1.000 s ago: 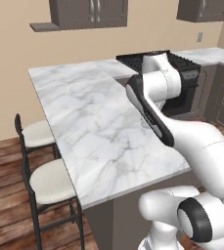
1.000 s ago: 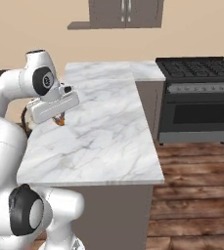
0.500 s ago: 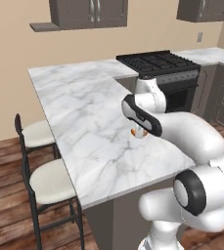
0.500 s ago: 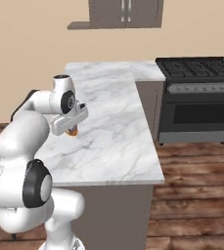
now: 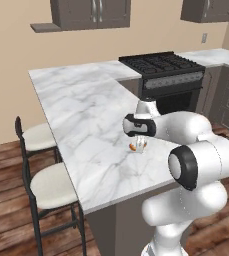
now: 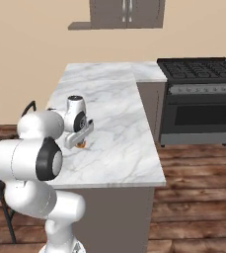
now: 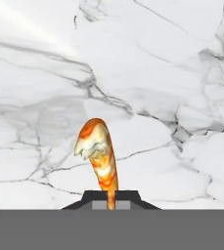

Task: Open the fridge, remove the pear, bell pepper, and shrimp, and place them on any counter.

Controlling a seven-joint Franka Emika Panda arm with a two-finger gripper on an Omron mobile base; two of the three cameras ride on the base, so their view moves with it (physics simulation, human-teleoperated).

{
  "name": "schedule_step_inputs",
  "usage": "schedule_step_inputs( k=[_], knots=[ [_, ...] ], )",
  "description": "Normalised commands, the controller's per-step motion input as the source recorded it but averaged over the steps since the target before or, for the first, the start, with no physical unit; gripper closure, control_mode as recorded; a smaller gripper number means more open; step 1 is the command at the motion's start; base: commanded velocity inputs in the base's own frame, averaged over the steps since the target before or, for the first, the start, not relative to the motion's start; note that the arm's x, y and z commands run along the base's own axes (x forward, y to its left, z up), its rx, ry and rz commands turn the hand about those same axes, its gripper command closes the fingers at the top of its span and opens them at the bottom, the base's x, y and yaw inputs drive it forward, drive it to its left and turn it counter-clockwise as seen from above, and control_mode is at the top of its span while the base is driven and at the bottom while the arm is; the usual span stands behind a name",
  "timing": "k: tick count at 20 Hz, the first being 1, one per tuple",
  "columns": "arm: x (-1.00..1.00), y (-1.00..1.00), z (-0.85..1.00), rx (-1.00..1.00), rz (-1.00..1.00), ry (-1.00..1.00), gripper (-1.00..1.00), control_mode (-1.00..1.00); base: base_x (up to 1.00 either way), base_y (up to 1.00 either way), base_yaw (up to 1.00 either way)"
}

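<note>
Clearly the shrimp (image 7: pixel 100 157) is pinched at its thin tail end between the two dark fingertips (image 7: pixel 91 197), which stand almost together with only that orange sliver between them. Its long axis runs straight out from the fingers, away from the hand, and the thicker pale-and-orange head end curls slightly to one side at the far tip. Seen along the hand, the body rises from the narrow gap and spreads wider than the gap itself, so most of the shrimp lies beyond the fingertips rather than between them. Past it and behind it spreads the counter (image 7: pixel 172 73), white marble with grey veins. From the left base camera the shrimp (image 5: pixel 134 146) shows as a small orange spot just under the gripper (image 5: pixel 138 145), pointing down at the slab, very near the counter (image 5: pixel 86 115); whether it touches the marble I cannot tell. From the right base camera the same orange spot (image 6: pixel 81 144) hangs beneath the gripper (image 6: pixel 79 142), low over the counter (image 6: pixel 114 99) near the middle of its width. Further out, a black stove (image 6: pixel 198 99) stands beyond the counter's far side, and two stools (image 5: pixel 46 180) sit beside the counter.
</note>
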Motion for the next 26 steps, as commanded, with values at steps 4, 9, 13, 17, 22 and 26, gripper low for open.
schedule_step_inputs(
  k=[4,9,13,17,22,26],
  knots=[
    [0.21,0.0,-0.48,0.0,0.0,0.0,1.0,-1.0,0.0,0.0,0.0],
    [0.21,0.0,-0.42,0.0,0.0,0.0,1.0,-1.0,0.0,0.0,0.0],
    [0.25,0.0,-0.31,0.0,0.0,0.0,1.0,-1.0,0.0,0.0,0.0],
    [0.09,0.0,-0.22,0.01,0.0,0.0,-1.0,-1.0,0.0,0.0,0.0],
    [-0.05,-0.03,0.12,0.01,0.0,-0.01,-1.0,-1.0,0.0,0.0,0.0],
    [-0.13,-0.01,0.63,0.0,0.0,0.0,-1.0,-1.0,0.0,0.0,0.0]
  ],
)
